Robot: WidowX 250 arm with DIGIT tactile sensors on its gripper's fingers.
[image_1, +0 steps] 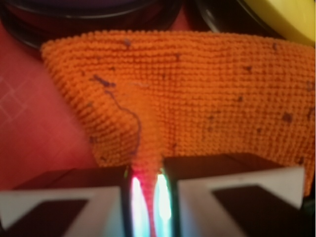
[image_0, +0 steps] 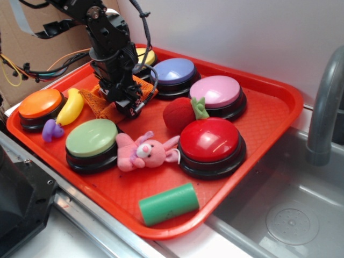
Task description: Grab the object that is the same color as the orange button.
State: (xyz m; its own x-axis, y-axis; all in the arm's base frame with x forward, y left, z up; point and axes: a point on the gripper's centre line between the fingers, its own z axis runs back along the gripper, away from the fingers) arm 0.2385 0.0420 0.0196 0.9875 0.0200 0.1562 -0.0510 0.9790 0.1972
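Honestly there's nothing to read anywhere here. No lettering, brand, number or sign shows on any of the buttons, the tray, the toys, the arm or the cardboard behind it. Up close in the wrist view it's just knit texture and blurry plastic, no markings on either.
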